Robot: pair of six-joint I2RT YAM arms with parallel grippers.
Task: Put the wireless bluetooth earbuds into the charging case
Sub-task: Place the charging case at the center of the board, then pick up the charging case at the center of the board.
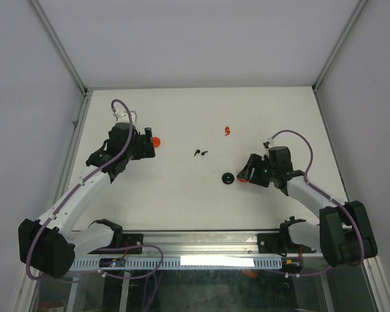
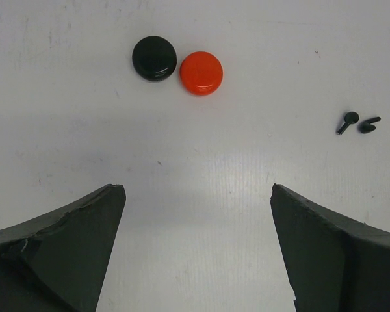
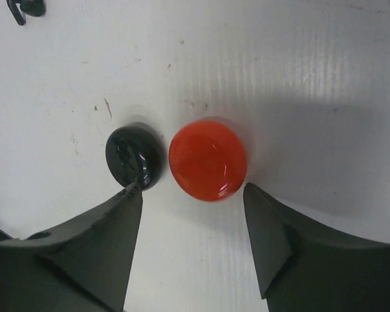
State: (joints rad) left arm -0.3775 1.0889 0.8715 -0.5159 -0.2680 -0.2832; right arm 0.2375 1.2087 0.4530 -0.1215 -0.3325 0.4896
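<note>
**Black earbuds** [image 1: 197, 153]: two small dark comma-shaped pieces lying just beside each other on the white table [image 1: 182, 110], near its middle. They sit between the two arms, apart from every disc and touched by neither gripper.

**Red earbuds** [image 1: 228, 130]: two tiny red pieces lying close together, farther back on the table than the black pair and to its right. Nothing holds them.

**Right gripper** [image 3: 192, 193]: fingers parted and clamped on nothing.
- The right red disc [image 3: 208, 159] is tilted, not yet flat on the table, just ahead of the gap between the fingertips.
- The right black disc [image 3: 135, 156] lies just beside the red one with a narrow strip of table between them.
- One fingertip overlaps the edge of the black disc in the wrist view. Whether they touch cannot be told.
- From overhead this black disc shows a small green spot on top.

**Left gripper** [image 2: 196, 192]: fingers spread wide, nothing between them, only bare table showing in the gap.
- The left black disc [image 2: 155, 58] and the left red disc [image 2: 201, 73] lie flat ahead of the fingers, just beside each other and clear of both fingertips.
- In the wrist view the black earbuds lie well off to the right of these discs.
- From overhead only the red disc of this pair shows, just beside the gripper.
</note>
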